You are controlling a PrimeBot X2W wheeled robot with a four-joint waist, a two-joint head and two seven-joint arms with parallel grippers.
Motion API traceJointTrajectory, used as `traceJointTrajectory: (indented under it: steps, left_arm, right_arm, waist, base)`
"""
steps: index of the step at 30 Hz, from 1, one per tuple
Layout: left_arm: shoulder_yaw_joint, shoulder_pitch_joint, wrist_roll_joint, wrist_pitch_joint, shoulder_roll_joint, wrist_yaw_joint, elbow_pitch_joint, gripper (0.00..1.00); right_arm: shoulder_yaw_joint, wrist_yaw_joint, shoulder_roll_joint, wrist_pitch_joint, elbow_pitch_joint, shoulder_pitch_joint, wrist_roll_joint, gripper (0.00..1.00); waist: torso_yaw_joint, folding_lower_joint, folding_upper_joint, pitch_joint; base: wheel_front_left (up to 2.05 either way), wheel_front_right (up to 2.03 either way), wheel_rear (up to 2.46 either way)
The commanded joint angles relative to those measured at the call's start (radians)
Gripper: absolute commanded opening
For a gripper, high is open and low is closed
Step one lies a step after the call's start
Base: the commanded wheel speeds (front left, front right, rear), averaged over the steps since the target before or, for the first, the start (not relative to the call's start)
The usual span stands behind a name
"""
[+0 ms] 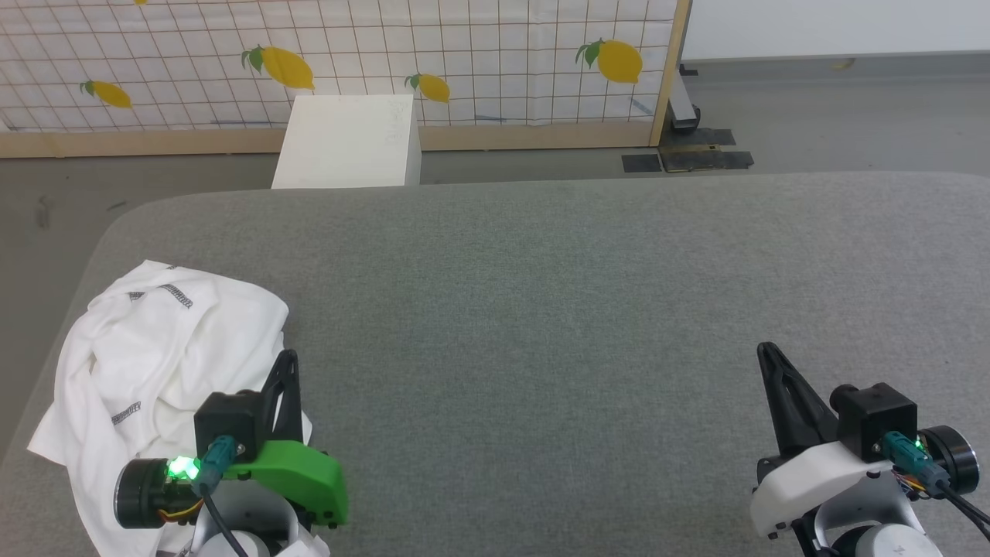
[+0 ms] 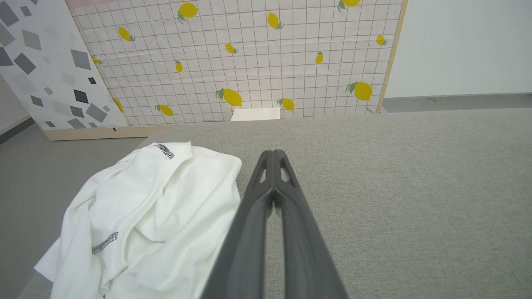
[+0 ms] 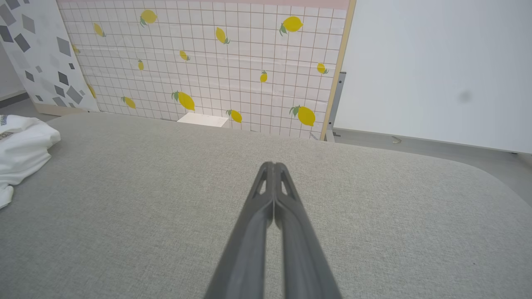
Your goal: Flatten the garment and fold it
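The white garment (image 1: 155,363) lies crumpled in a heap at the near left corner of the grey table (image 1: 541,309), dark dotted stitching showing on its folds. My left gripper (image 1: 288,357) is shut and empty, just right of the heap's edge. In the left wrist view the garment (image 2: 158,207) bunches to the left of the closed fingers (image 2: 274,155). My right gripper (image 1: 767,350) is shut and empty at the near right, far from the cloth. The right wrist view catches the garment (image 3: 20,149) at its left edge, well away from the gripper (image 3: 273,165).
A white box (image 1: 348,143) stands on the floor beyond the table's far edge, in front of a lemon-print grid panel (image 1: 348,54). Dark plates (image 1: 688,158) lie on the floor by the panel's wooden post. The table's left edge runs close beside the heap.
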Motion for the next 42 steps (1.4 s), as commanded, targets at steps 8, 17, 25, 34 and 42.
traceJointTrajectory:
  steps: [8,17,25,34,42]
  left_arm:
    - [0.003,0.011,0.013,0.001,-0.003,0.007,-0.003,0.00]
    - [0.003,0.011,0.013,0.001,-0.003,0.007,-0.003,0.00]
    - [0.003,0.011,0.013,0.001,-0.003,0.007,-0.003,0.00]
    - [0.003,0.011,0.013,0.001,-0.003,0.007,-0.003,0.00]
    - [0.003,0.011,0.013,0.001,-0.003,0.007,-0.003,0.00]
  right_arm:
    - [0.001,-0.002,0.003,0.003,0.002,-0.016,-0.006,0.00]
    - [0.001,-0.002,0.003,0.003,0.002,-0.016,-0.006,0.00]
    - [0.001,-0.002,0.003,0.003,0.002,-0.016,-0.006,0.00]
    - [0.001,-0.002,0.003,0.003,0.002,-0.016,-0.006,0.00]
    - [0.001,-0.002,0.003,0.003,0.002,-0.016,-0.006,0.00]
  waist:
    - [0.000,0.0000,0.0000,0.000]
    - [0.000,0.0000,0.0000,0.000]
    - [0.000,0.0000,0.0000,0.000]
    - [0.000,0.0000,0.0000,0.000]
    - [0.000,0.0000,0.0000,0.000]
  base:
    - [0.00,0.00,0.00]
    - [0.00,0.00,0.00]
    - [0.00,0.00,0.00]
    - [0.00,0.00,0.00]
    - [0.00,0.00,0.00]
